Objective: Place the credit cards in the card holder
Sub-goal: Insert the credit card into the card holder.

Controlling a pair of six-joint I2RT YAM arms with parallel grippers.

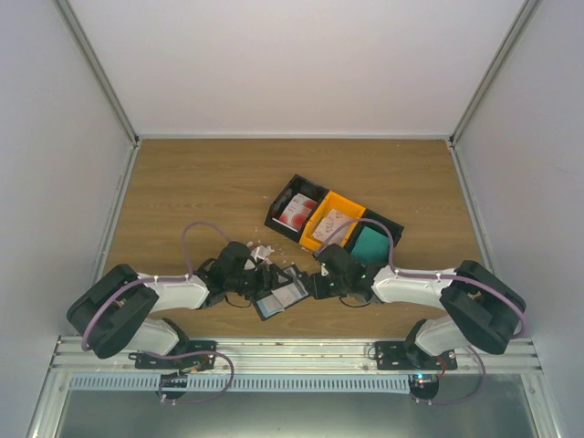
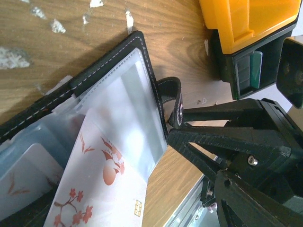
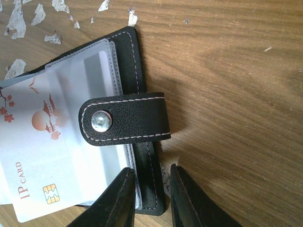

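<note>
The card holder (image 1: 276, 298) lies open on the table between my two grippers, its black stitched cover (image 2: 111, 59) and snap strap (image 3: 124, 119) showing. A white credit card with red blossoms and a chip (image 2: 97, 189) (image 3: 40, 158) sits partly inside a clear sleeve, with nothing gripping it. My left gripper (image 1: 263, 278) hovers at the holder's left side; its fingers show at the bottom of its wrist view and it looks open. My right gripper (image 3: 151, 169) (image 2: 171, 126) is part open at the holder's right edge, just below the strap. More credit cards lie in the bins (image 1: 297, 212).
Three joined bins stand behind the holder: a black one (image 1: 283, 196) with red-and-white cards, an orange one (image 1: 321, 208) (image 2: 251, 19) with a pale card, and a black one (image 1: 394, 228) with a teal card. White scraps (image 1: 263, 248) (image 3: 19, 19) litter the wood nearby.
</note>
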